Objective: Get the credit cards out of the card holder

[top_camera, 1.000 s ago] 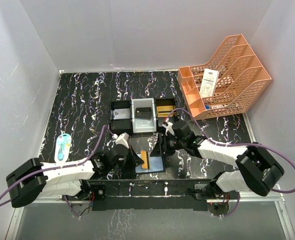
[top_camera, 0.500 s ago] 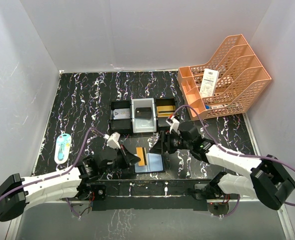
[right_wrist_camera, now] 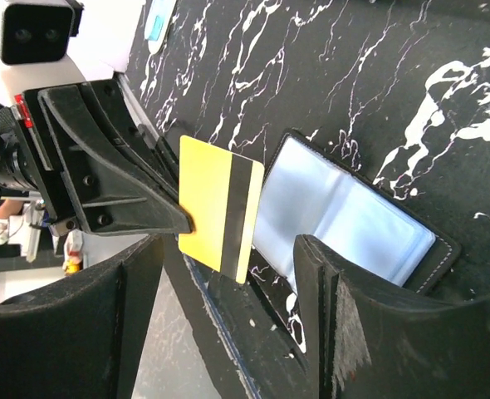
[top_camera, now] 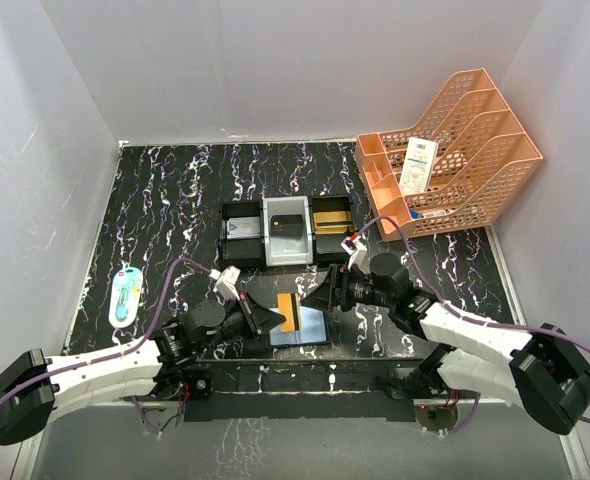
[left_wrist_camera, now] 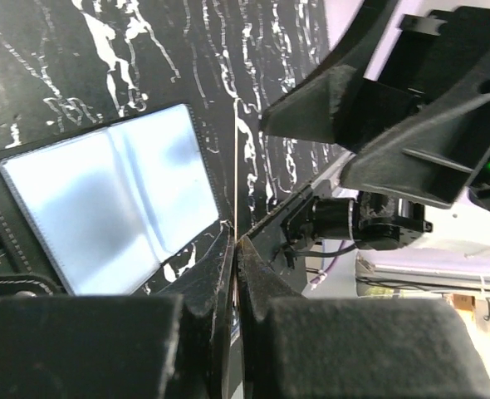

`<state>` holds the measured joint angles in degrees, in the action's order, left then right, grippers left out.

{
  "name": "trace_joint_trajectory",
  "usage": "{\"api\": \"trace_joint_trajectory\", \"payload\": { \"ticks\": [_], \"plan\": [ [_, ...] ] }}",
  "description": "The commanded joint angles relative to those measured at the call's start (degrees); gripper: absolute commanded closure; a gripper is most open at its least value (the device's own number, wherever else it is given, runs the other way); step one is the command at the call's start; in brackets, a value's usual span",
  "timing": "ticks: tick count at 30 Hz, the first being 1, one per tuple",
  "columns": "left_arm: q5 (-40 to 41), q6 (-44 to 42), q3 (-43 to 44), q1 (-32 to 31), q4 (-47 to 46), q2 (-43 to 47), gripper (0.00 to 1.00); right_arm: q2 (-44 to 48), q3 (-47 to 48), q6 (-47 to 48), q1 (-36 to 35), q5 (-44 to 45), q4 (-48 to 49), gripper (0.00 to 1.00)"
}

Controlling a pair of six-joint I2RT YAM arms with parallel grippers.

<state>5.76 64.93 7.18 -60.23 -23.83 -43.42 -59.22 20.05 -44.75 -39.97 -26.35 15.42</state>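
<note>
Left gripper [top_camera: 275, 318], extended low, clamps credit card [top_camera: 289, 314] above card holder [top_camera: 315, 326]. Card's long axis parallels holder's fold. Right gripper [top_camera: 313, 298] spread.

A robotics lab booth: white walls [top_camera: 275, 70] enclose a marbled tabletop [top_camera: 175, 200] with two bolted arms [top_camera: 105, 362].

bins [top_camera: 286, 232] behind card holder [top_camera: 311, 324], rack [top_camera: 455, 160] far right
</note>
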Motion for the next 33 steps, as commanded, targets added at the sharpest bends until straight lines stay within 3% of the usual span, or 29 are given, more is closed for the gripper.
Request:
{"api": "trace_joint_trajectory", "payload": {
  "ticks": [1,6,18,33],
  "plan": [
    [-2.3,-2.0,-0.7,-0.2,-9.1,0.3,1.0,-3.6,0.4,-3.4,0.1,-5.3,9.4,0.39],
    [-4.8,-3.2,-1.0,-0.2,-13.0,-0.1,1.0,-7.9,-2.3,-8.8,0.1,-10.3,19.5,0.48],
    [-6.1,-3.5,-2.1,-0.2,-16.1,0.7,1.0,-9.7,-2.6,-10.2,0.7,-16.4,25.8,0.73],
    [-5.9,-3.5,-3.4,-0.2,-17.8,2.3,1.0,-10.5,-4.1,-13.0,2.1,-23.6,33.7,0.87]
  ]
}}
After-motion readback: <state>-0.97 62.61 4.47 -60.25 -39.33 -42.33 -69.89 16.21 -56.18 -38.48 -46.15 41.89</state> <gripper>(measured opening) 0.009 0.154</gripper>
